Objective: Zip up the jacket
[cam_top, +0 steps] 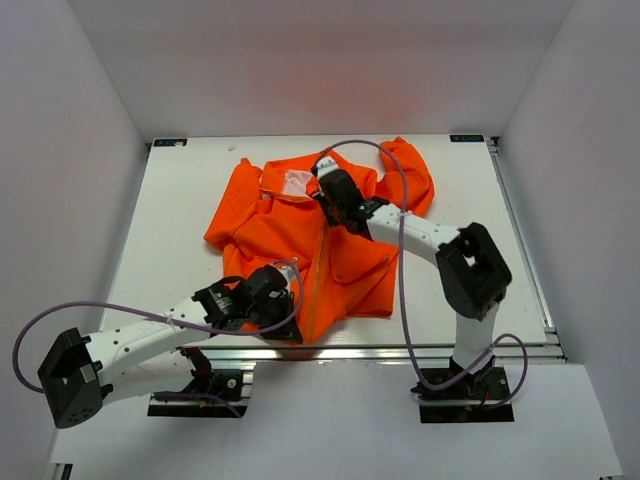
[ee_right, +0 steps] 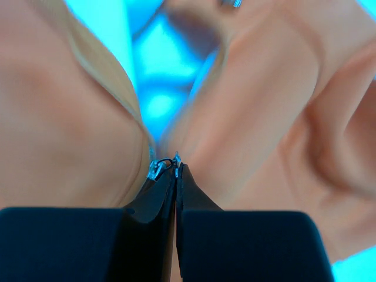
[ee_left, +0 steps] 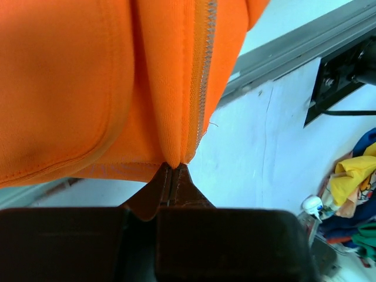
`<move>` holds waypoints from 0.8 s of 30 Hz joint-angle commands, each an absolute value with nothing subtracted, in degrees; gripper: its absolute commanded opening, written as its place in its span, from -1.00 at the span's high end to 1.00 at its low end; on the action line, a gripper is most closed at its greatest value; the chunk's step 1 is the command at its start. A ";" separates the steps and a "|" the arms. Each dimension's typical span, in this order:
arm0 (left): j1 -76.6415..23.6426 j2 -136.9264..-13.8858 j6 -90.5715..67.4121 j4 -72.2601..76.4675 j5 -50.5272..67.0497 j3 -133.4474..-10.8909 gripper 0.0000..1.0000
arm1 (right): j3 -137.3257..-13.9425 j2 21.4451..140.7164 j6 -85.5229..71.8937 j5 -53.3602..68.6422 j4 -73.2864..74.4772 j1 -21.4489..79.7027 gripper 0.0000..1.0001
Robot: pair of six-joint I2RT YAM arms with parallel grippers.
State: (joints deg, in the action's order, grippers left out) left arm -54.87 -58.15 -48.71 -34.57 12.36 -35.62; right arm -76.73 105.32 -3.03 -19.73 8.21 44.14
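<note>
Jacket point(cam_top: 262, 232) spread on table point(cam_top: 180, 200); L gripper point(ee_left: 174, 170) clamped on bottom hem point(ee_left: 117, 170), R gripper point(ee_right: 175, 165) pinching zip pull point(ee_right: 154, 169) nr collar point(cam_top: 290, 183).

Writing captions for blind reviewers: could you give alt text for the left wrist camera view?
The left gripper, jaws shut, pinches the bottom hem of the orange jacket right at the foot of its zipper, whose teeth run up the fabric. A grey metal rail crosses the white surface behind.

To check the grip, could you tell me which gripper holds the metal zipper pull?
The right gripper, up near the collar: its shut fingertips pinch the small metal pull. The left gripper only clamps the jacket at its bottom hem.
</note>
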 commanded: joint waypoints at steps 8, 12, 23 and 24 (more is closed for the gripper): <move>-55.46 -54.93 -55.37 -43.94 21.18 -30.85 1.00 | -119.58 133.39 2.29 -24.79 -2.46 28.93 1.00; -55.46 -53.62 -57.30 -44.30 21.71 -29.80 1.00 | -135.60 145.96 2.81 -23.56 -8.66 25.14 1.00; -55.37 -60.27 -53.56 -46.67 12.94 -40.38 0.38 | -125.88 139.76 5.20 -8.10 -19.16 23.55 -0.35; -55.37 -61.34 -52.13 -47.45 7.87 -42.95 -0.64 | -120.99 135.66 4.66 -7.91 -19.16 23.47 -0.78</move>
